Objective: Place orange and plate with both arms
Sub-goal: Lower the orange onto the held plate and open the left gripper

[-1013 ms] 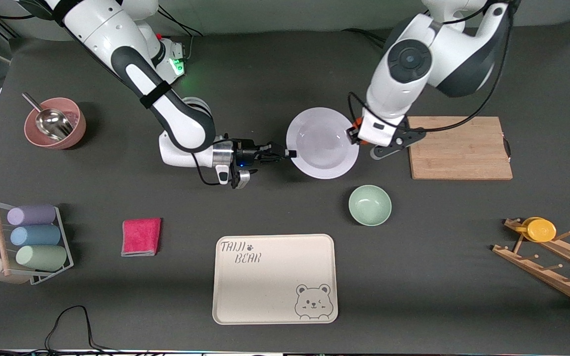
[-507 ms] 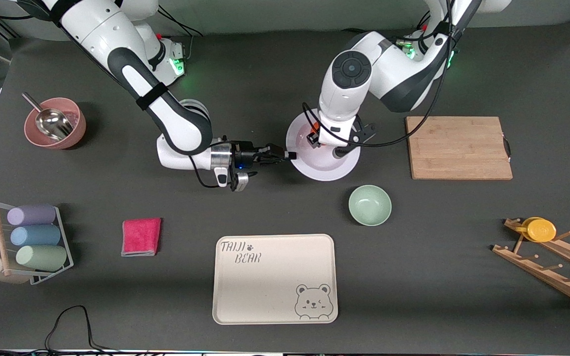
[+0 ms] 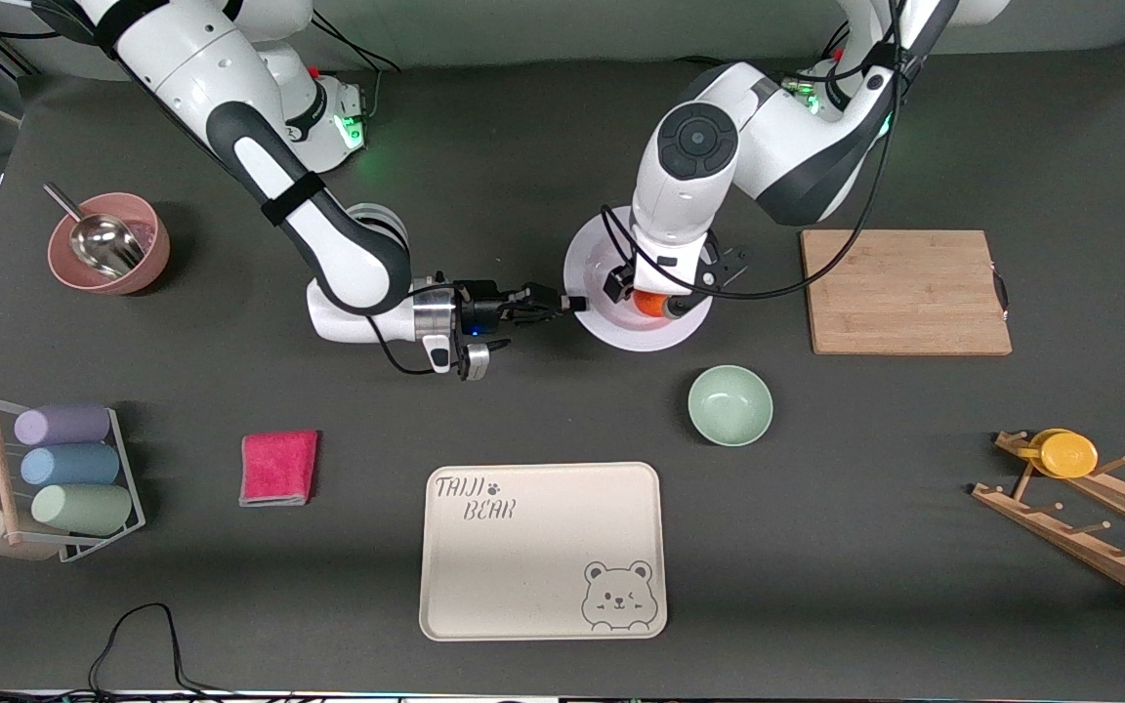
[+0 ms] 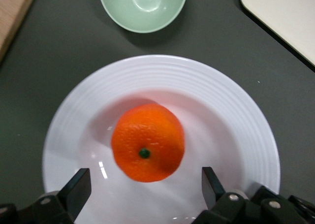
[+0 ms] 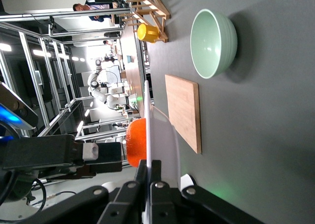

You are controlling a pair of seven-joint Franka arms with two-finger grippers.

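The pale plate (image 3: 643,335) is in the middle of the table, and the orange (image 3: 649,305) lies in its well. My left gripper (image 3: 643,293) hangs open just over the orange without touching it. In the left wrist view the orange (image 4: 147,143) rests on the plate (image 4: 231,115) between my spread fingers (image 4: 76,192), and my left gripper (image 4: 145,189) is empty. My right gripper (image 3: 572,305) is shut on the plate's rim at the end toward the right arm. The right wrist view shows my right gripper (image 5: 151,167) clamped on the rim (image 5: 165,140), with the orange (image 5: 135,143) past it.
A mint green bowl (image 3: 729,405) sits nearer the camera than the plate. A wooden board (image 3: 904,291) lies beside the plate. A cream tray (image 3: 543,550), a pink cloth (image 3: 278,467), a pink bowl with a scoop (image 3: 108,242), a cup rack (image 3: 55,478) and a wooden rack with a yellow dish (image 3: 1070,454) also stand around.
My left arm swung from beside the plate to over it with the orange. Its fingers have opened and the orange now lies in the plate. My right gripper kept hold of the rim.
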